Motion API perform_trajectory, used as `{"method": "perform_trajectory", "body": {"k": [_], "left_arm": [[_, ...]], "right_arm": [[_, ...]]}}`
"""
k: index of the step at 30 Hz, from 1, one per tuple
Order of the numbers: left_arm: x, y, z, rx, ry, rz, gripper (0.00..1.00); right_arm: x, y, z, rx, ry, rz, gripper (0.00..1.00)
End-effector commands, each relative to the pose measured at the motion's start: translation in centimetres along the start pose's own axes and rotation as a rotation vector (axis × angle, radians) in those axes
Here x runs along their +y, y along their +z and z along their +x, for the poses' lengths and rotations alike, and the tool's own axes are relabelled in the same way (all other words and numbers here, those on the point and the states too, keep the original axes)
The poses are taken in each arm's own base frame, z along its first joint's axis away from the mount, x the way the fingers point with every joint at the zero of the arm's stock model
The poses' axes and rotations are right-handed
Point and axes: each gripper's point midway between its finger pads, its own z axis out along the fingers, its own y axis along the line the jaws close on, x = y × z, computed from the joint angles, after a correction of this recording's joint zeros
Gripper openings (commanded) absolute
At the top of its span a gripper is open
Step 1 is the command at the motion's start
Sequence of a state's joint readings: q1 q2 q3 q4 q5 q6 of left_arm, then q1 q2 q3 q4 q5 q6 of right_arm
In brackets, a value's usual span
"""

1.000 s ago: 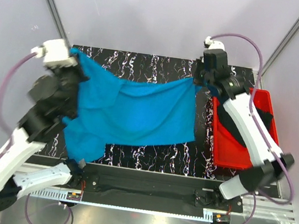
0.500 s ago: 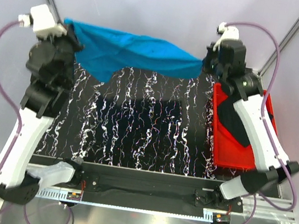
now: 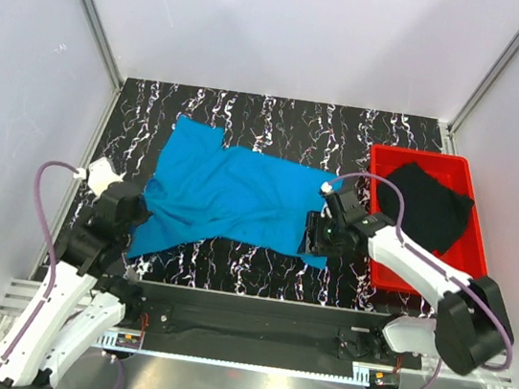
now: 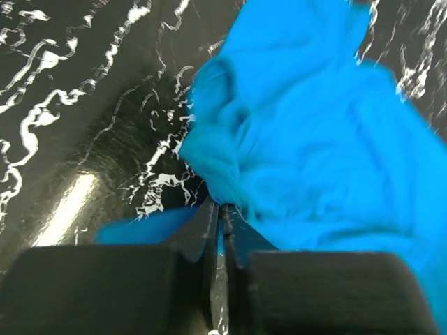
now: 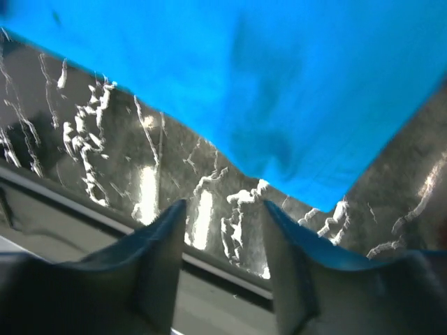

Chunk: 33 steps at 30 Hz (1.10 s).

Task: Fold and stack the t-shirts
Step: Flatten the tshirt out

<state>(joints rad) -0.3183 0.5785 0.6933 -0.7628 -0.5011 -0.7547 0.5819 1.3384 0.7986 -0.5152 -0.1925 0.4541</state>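
Lowered blue t-shirt (image 3: 230, 200) lies rumpled, its sleeves indistinguishable.

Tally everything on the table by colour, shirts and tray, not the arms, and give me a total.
blue t-shirt: 1
black t-shirt: 1
red tray: 1
Total: 3

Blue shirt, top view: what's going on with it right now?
The blue t-shirt lies roughly spread on the table, not yet folded. The left gripper is shut on its near-left corner; the right gripper is open at the near-right corner, gripping nothing. The black t-shirt sits in the red tray.
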Motion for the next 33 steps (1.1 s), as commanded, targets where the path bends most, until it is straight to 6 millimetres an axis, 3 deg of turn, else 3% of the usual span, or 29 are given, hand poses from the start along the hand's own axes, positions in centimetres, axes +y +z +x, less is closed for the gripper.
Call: {"method": "perform_trajectory", "body": {"k": [1,2,4,5,9,13,16,20,25,33], "left_arm": [[-0.5,-0.6,-2.7,-0.085,-0.082,-0.007,0.14],[-0.5,-0.6,-3.0,-0.087,-0.065,-0.018,0.29],[-0.5,0.1,-2.8,-0.066,-0.042,-0.051,0.43],[-0.8,0.2,-2.8,-0.061,-0.032,-0.05,0.54],[-1.6,0.3,-3.5,-0.054,0.009,-0.046,0.74],[-1.6,0.2,-3.1,-0.028,0.042,-0.032,0.77],[-1.5,0.1,-1.2,0.037,0.052,-0.004,0.76],[-1.0,-0.2,0.7,0.094,0.036,0.012,0.75],[-2.1,-1.1,-0.1,0.085,0.008,0.07,0.73],[-2.4,-0.8,0.4,0.11,0.033,0.074,0.73]], "right_arm": [[2.6,-4.2,-5.0,-0.217,0.012,-0.058,0.6],[2.1,-4.5,-4.9,-0.204,0.013,-0.023,0.61],[1.4,-5.1,-6.4,-0.234,0.021,0.054,0.59],[0.4,-4.4,-5.7,-0.18,0.035,0.113,0.58],[-2.4,-3.0,-5.2,-0.147,0.105,0.265,0.57],[-4.4,-1.3,-5.9,-0.17,0.193,0.275,0.59],[-6.0,-0.9,-8.0,-0.224,0.225,0.339,0.59],[-8.2,0.5,-9.3,-0.217,0.251,0.446,0.56],[-9.0,2.1,-10.8,-0.214,0.249,0.453,0.52],[-10.2,3.4,-11.1,-0.199,0.249,0.466,0.45]]}}
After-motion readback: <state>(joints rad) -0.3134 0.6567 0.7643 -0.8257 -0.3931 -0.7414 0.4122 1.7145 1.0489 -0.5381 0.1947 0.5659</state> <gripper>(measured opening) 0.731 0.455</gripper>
